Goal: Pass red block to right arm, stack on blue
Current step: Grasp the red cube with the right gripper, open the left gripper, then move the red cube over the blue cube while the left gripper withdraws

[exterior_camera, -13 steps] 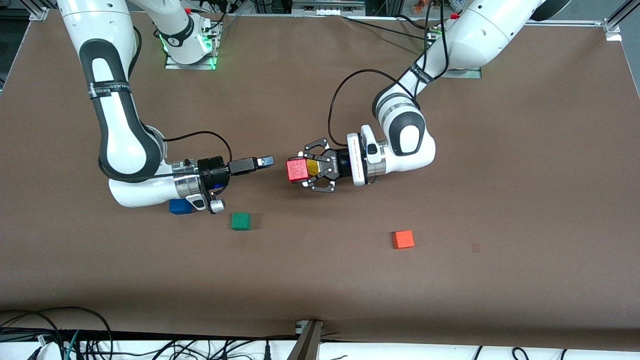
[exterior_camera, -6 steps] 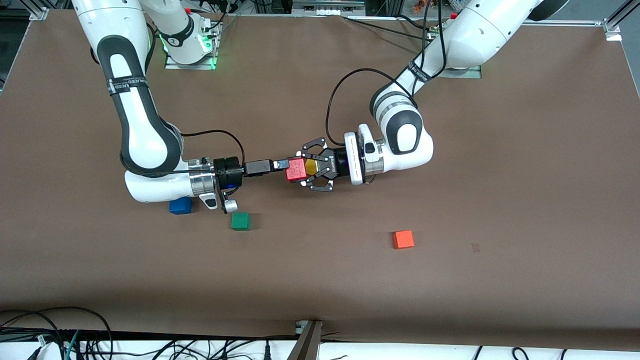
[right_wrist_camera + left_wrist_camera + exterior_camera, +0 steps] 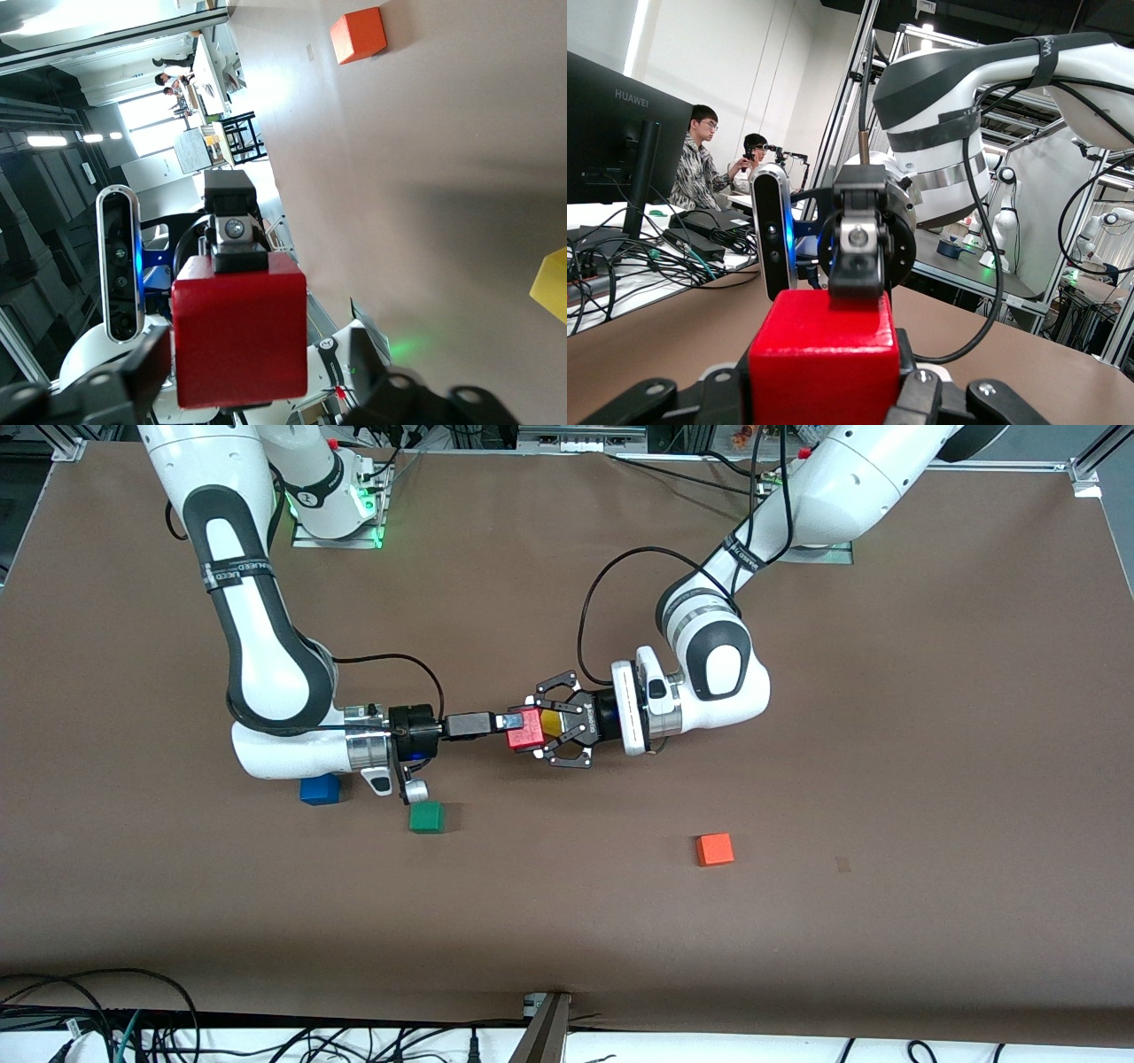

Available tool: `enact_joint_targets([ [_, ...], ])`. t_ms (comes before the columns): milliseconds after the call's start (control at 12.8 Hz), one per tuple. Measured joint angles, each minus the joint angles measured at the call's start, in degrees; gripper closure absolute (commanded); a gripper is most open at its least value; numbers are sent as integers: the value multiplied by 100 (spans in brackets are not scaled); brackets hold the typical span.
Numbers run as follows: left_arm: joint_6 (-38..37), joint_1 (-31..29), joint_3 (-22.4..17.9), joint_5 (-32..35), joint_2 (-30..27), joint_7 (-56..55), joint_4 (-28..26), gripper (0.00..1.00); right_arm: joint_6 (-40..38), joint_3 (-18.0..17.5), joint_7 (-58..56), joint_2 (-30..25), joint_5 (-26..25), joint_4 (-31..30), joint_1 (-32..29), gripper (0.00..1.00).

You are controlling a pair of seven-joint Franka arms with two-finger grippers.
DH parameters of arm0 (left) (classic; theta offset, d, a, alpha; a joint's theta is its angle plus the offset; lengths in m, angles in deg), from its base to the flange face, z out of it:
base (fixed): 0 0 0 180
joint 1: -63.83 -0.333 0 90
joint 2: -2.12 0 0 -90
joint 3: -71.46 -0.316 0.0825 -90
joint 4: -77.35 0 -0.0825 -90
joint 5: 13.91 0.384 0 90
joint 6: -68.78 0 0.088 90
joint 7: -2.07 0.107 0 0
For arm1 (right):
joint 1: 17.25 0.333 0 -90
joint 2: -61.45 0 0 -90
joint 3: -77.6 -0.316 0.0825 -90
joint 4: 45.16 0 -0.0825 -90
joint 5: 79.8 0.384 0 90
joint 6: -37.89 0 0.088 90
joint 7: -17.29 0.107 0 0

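left gripper (image 3: 532, 731): horizontal, held above mid-table, its wide linkage claw clamped on the red block (image 3: 524, 728); the claw points toward the right arm's end of the table.
red block: off the table, carried in the left claw; the face turned to the right arm is free, and the left wrist view shows it (image 3: 824, 354) seated between the claw's links.
right gripper (image 3: 511, 719): horizontal, facing the left one head-on; its slim fingers reach the block's edge, one lying over the block's top; they are not yet closed on it.
key relation: the two grippers lie on one line, tip to tip, with the block at the meeting point; the block touches or nearly touches the right fingers, so the coming move is judged to be a close-then-release along this axis.
blue block (image 3: 320, 789): on the table just beside the right arm's wrist, nearer the camera; the stacking target.
green block (image 3: 427, 817): on the table near the blue block, toward the left arm's end.
orange block (image 3: 714, 849): well apart, toward the left arm's end.
obstruction: nothing stands between the grippers; the green block sits close to the path down to the blue one.
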Motion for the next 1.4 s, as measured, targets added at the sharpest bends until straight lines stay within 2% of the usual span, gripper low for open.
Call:
enact_joint_targets([
  [78, 28, 0, -2, 0, 7, 1, -2, 100, 9, 0, 0, -4, 58, 4, 6, 100],
  [312, 33, -1, -2, -5, 17, -6, 2, 99, 12, 2, -18, -5, 82, 5, 4, 100],
  [390, 33, 0, -2, -6, 17, -6, 2, 85, 12, 2, -18, -5, 83, 5, 4, 100],
  [468, 33, 0, -2, -9, 17, -6, 2, 60, 12, 2, -18, -5, 83, 5, 4, 100],
  [546, 33, 0, -2, -11, 17, -6, 2, 1, 13, 2, -18, -6, 83, 6, 4, 100],
  [936, 28, -9, 10, -11, -27, 11, 83, 0, 79, 46, -17, -3, 81, 2, -4, 100],
  [1092, 18, -107, 3, 237, -61, -239, 126, 0, 104, 145, -18, -4, 23, 13, -13, 100],
  [1248, -109, -378, 2, 1111, -202, -1169, 183, 0, 107, 383, -27, -14, -424, 88, -25, 100],
  [1404, -384, -762, -2, 2173, -355, -2259, 205, 0, 101, 659, -28, -52, -1215, 169, -43, 100],
])
